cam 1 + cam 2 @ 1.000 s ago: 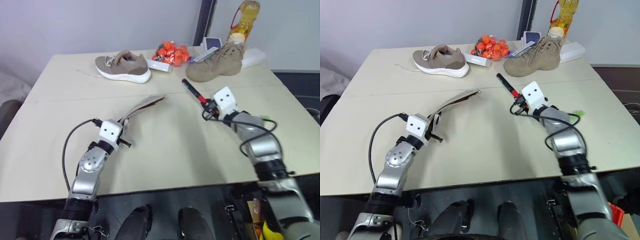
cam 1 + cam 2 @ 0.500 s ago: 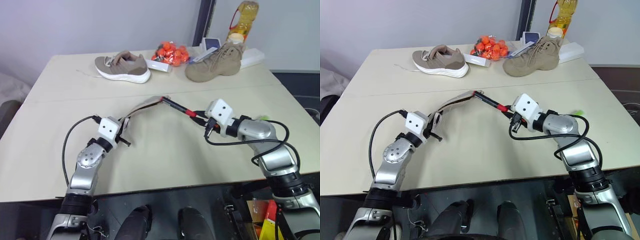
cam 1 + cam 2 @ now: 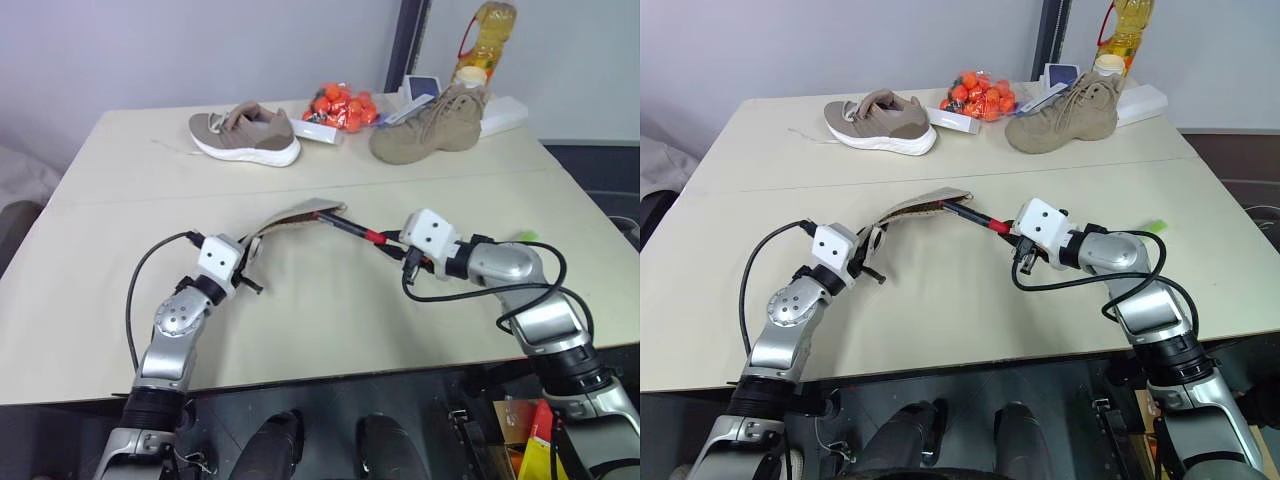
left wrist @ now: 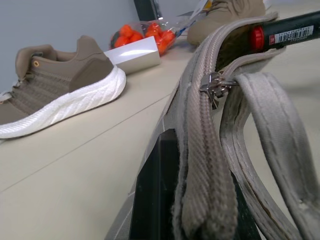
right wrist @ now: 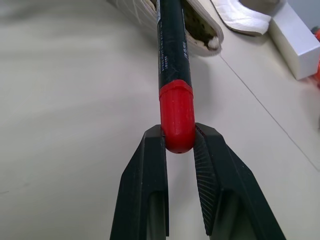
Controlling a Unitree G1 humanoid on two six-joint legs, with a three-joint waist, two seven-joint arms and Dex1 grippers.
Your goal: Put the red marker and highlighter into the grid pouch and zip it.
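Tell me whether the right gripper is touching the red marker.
Touching. In the right wrist view, the right gripper has both black fingers pressed against the red cap of the red marker, with no gap on either side.

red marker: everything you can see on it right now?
The red marker is a slim pen with a glossy black barrel, a white printed label and a rounded red cap. The right gripper pinches the cap end between its two black fingers. The marker lies nearly level above the table, its other, red-tipped end poked into the open mouth of the grid pouch, which the left gripper holds up by its zipper edge.
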